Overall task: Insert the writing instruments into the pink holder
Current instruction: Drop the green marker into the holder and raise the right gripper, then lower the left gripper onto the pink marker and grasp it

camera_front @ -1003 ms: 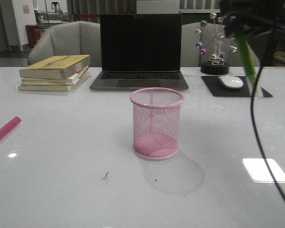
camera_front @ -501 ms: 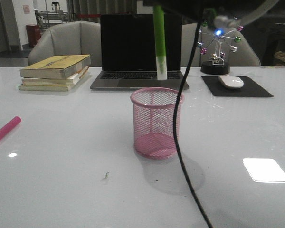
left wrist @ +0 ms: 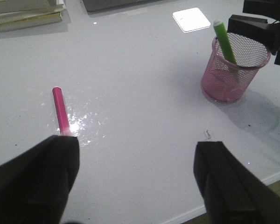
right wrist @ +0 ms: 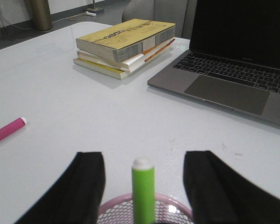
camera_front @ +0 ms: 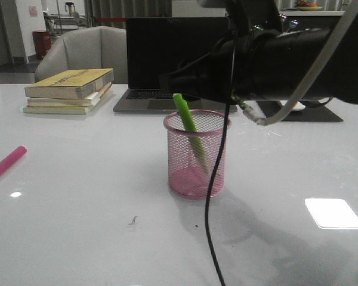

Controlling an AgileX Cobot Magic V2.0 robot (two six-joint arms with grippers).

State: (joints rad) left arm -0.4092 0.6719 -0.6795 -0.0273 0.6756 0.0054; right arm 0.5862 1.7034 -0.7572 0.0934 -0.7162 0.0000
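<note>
The pink mesh holder (camera_front: 197,156) stands mid-table. The lime green marker (camera_front: 187,126) leans inside it, its top sticking out over the rim toward the left. My right gripper (camera_front: 174,82) hovers just above the holder, open; in the right wrist view its fingers (right wrist: 89,186) flank the green marker (right wrist: 143,189) with a gap on each side. The magenta marker (camera_front: 6,162) lies flat at the table's left edge. My left gripper (left wrist: 135,144), open and holding nothing, hangs over the table, with the magenta marker (left wrist: 60,108) just beyond one fingertip. It is out of the front view.
A laptop (camera_front: 167,53) and a stack of books (camera_front: 68,89) sit at the back of the table, a black mouse pad (camera_front: 322,113) at back right. The right arm's black cable (camera_front: 210,208) hangs in front of the holder.
The right arm swung left from the table's right side with the green marker, came down over the holder and let go; the marker now rests inside the holder.
</note>
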